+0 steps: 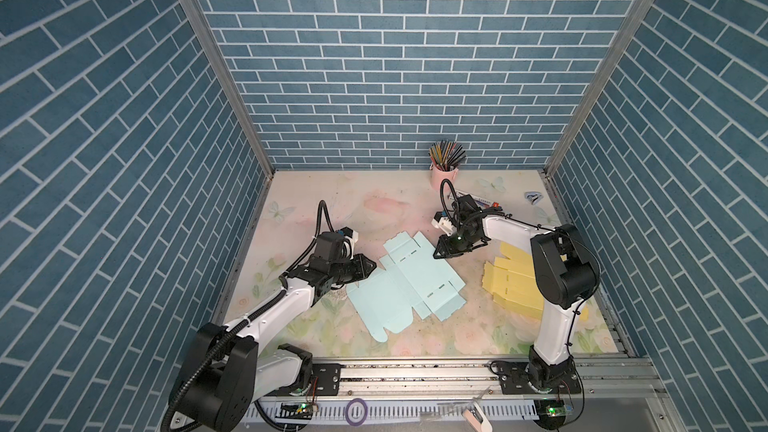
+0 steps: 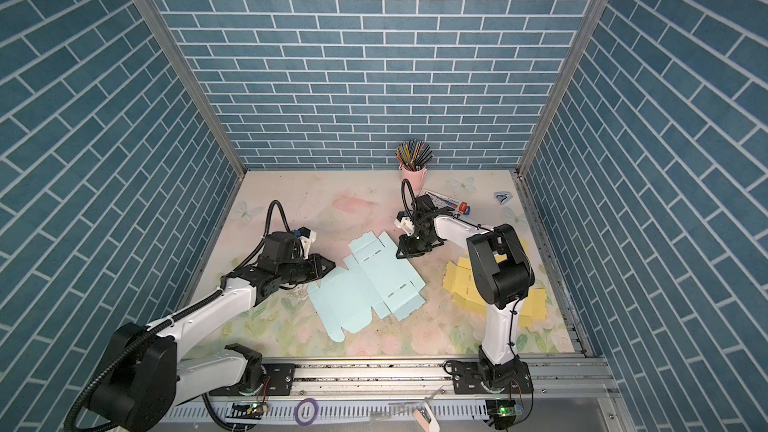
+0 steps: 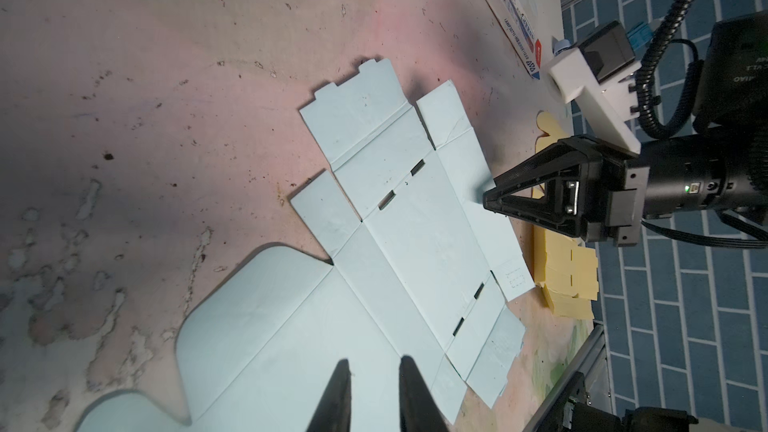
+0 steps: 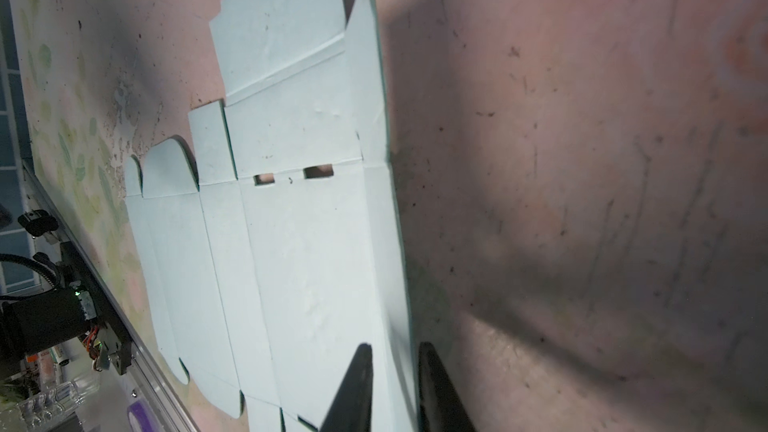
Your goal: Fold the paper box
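Note:
The paper box (image 1: 407,284) (image 2: 365,284) is a pale blue cut-out blank lying unfolded and nearly flat mid-table. My left gripper (image 1: 372,270) (image 2: 332,264) hovers low at its left edge. In the left wrist view its fingers (image 3: 343,371) stand slightly apart over the blue sheet (image 3: 415,243), holding nothing. My right gripper (image 1: 436,255) (image 4: 395,344) is at the blank's far right edge. There the narrow side flap (image 4: 374,118) is raised a little, and its edge runs between the slightly parted fingers. That gripper also shows in the left wrist view (image 3: 488,201).
A stack of yellow blanks (image 1: 513,284) lies to the right, partly behind the right arm. A pink cup of pencils (image 1: 445,168) stands at the back wall, with a pen box (image 1: 478,201) and a small blue-white object (image 1: 533,198) nearby. A purple tape ring (image 1: 356,411) sits on the front rail.

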Action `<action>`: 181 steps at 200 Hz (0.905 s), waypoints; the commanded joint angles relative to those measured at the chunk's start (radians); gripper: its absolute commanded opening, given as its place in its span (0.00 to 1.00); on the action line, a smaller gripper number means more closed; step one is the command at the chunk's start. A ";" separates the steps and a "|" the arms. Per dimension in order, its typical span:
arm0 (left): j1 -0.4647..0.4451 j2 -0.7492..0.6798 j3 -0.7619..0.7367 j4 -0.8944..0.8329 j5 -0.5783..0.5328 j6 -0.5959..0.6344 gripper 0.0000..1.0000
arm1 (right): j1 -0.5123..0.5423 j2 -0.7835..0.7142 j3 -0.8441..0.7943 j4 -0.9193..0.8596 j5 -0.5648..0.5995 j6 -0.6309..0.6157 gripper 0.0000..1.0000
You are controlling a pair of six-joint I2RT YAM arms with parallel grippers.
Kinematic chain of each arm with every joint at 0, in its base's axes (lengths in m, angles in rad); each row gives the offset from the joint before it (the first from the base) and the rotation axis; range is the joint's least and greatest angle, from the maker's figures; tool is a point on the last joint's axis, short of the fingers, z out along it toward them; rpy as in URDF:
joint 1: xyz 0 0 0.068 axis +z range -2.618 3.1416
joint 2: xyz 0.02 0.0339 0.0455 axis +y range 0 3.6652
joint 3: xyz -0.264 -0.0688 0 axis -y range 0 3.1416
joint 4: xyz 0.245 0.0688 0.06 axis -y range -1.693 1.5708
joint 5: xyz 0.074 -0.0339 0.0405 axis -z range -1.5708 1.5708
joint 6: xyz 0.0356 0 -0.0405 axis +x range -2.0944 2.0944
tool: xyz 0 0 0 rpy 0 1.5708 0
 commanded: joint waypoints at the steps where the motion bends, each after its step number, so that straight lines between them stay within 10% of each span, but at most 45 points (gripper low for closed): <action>1: 0.000 0.006 0.001 0.008 -0.015 -0.001 0.23 | -0.002 0.014 -0.016 0.003 -0.029 -0.031 0.21; 181: 0.000 -0.038 0.038 -0.049 -0.024 0.006 0.24 | 0.043 -0.155 -0.074 0.021 0.105 -0.110 0.00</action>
